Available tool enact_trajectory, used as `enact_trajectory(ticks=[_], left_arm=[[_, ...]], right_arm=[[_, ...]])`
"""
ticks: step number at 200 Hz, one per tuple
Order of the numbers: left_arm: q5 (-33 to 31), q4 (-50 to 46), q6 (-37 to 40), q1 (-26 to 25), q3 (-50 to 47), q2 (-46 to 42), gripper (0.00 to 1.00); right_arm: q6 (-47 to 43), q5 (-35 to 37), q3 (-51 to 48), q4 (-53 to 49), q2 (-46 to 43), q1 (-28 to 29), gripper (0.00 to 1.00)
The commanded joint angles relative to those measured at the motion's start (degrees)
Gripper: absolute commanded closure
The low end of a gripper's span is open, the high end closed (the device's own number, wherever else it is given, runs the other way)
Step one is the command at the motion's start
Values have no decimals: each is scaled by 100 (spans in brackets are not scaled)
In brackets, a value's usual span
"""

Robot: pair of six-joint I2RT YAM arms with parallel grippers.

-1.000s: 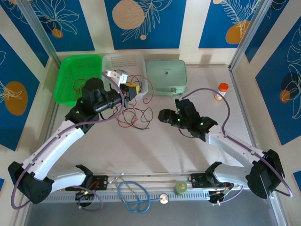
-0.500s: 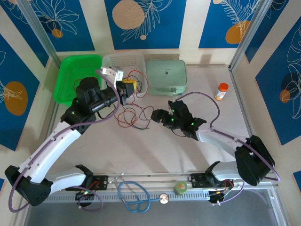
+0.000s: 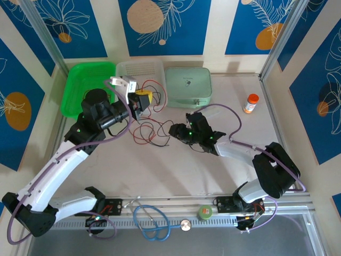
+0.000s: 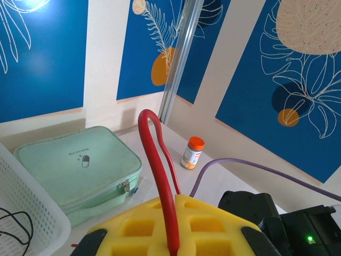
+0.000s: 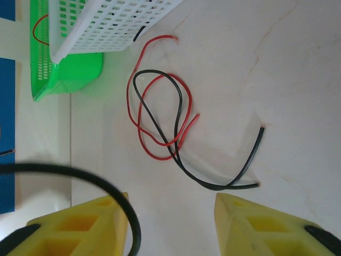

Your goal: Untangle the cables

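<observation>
The cables (image 3: 152, 133) are thin red and black wires lying in a loose tangle on the pale table (image 3: 176, 170) near its middle, just on the near side of the white basket (image 3: 139, 70) and between the two grippers. From the right wrist the tangle (image 5: 169, 145) reads as red loops crossed by one black strand, whose bare-tipped end trails off to one side. The left gripper (image 3: 143, 100) is raised at the basket's near right corner, its yellow pads (image 4: 202, 224) pressed together on a red cable (image 4: 163, 165) that rises from between them in a tall, narrow loop. The right gripper (image 3: 173, 130) sits low at the right edge of the tangle with its jaws apart and bare table showing in the gap (image 5: 169, 200). A black cable (image 5: 80, 172) sweeps past its left pad, too blurred to tell whether it touches that pad. More wire lies inside the basket and in the green tray (image 3: 85, 85) to its left, but the mesh and the left arm cover most of it. From above, the strands overlap too closely to follow any one from end to end, and where the held red cable joins the tangle is hidden behind the left gripper.
</observation>
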Motion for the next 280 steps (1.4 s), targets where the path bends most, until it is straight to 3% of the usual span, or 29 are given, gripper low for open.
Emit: enact_trajectory(ticks=[1, 13, 36, 84, 139, 202, 280], left_arm=[[-87, -16, -26, -30, 236, -130, 100], [-122, -45, -2, -30, 252, -140, 100], [-380, -313, 205, -30, 392, -149, 100], [-1439, -1117, 954, 0, 956, -114, 100], [-2542, -1572, 1540, 282, 1377, 117, 100], [-2276, -1392, 1204, 1982, 1354, 790, 100], [-2117, -530, 776, 3690, 1146, 2183, 100]], right_arm=[[38, -63, 138, 81, -25, 24, 69], [33, 26, 120, -32, -91, 23, 84], [-56, 302, 91, -463, -281, -3, 100], [-271, 960, -193, -1509, -905, -275, 100], [-544, 1135, -557, -2343, -2207, -982, 100], [-676, 864, -443, -3139, -3421, -1449, 100], [-675, 392, 36, -3223, -3497, -1195, 100]])
